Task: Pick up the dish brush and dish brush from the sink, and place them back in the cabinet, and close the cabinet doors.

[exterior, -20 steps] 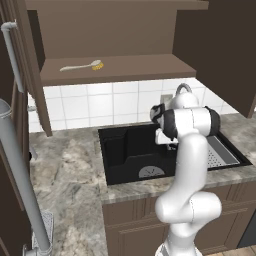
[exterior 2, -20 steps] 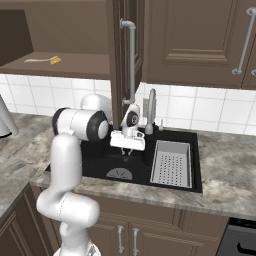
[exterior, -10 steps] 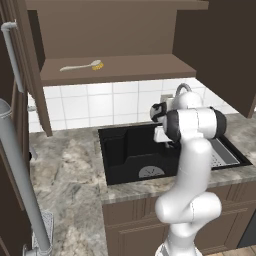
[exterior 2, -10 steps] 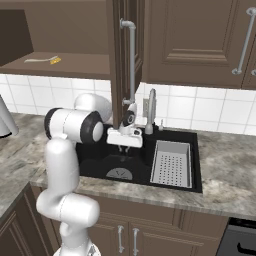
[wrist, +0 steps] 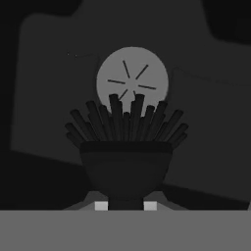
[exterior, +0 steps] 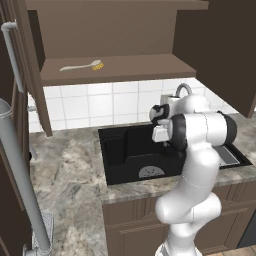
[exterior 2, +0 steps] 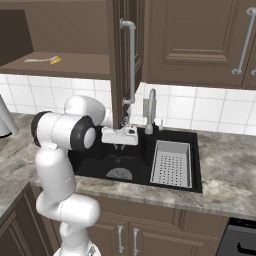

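**Black brush held over sink drain; whitish brush on cabinet shelf**

The white arm's two-finger gripper hangs above the black rectangular recessed sink, pointing down into the basin. In the hand view its jaws are pressed together on the black-handled dish brush, whose dark cup-shaped head and splayed dark bristles stand directly in front of the camera. The round grey drain lies beyond the bristle tips, on the basin floor, apart from them. From the base views the gripper sits low over the left part of the basin, but the brush itself is too dark against the sink to make out there; how much of the handle lies within the jaws cannot be determined.

The second dish brush, whitish-handled with a yellow-orange bristle head, lies flat on the lighter brown interior shelf of the dark brown wooden wall cabinet, handle to the left, head to the right. It also shows from the right base view.

The dark brown panelled cabinet door with a long vertical silver bar handle stands open, edge-on above the sink. The curved grey faucet rises behind the basin, and a pale perforated drainer tray occupies the sink's right part.
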Controlling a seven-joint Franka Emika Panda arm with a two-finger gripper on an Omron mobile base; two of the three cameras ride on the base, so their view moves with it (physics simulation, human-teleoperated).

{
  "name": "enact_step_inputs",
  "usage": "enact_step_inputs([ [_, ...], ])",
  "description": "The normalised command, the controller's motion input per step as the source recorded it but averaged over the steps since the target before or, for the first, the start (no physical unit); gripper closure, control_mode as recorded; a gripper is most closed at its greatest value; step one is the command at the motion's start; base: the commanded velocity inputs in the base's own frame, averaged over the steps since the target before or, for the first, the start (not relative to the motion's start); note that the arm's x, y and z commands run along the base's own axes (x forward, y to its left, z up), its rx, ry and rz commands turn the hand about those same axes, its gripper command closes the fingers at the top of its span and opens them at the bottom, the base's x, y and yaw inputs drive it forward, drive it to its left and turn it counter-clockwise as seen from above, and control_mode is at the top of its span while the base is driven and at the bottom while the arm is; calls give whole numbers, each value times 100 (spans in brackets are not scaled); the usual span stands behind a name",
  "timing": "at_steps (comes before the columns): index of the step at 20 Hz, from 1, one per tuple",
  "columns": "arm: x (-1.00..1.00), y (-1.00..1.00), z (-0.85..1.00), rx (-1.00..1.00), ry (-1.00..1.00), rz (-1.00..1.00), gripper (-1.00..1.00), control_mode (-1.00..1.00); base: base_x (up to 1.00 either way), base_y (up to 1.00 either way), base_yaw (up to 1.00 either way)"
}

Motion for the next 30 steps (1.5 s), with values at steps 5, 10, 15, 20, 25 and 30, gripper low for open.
enact_step_inputs([
  [5,-9,3,40,-3,0,0,100,-100,0,0,0],
  [10,-7,1,42,-3,1,0,100,-100,0,0,0],
  [15,-8,8,39,-5,1,0,100,-100,0,0,0],
  [20,-12,7,37,-1,0,0,100,-100,0,0,0],
  [25,-13,4,33,0,0,0,100,-100,0,0,0],
  [30,-15,4,36,0,-1,2,100,-100,0,0,0],
])
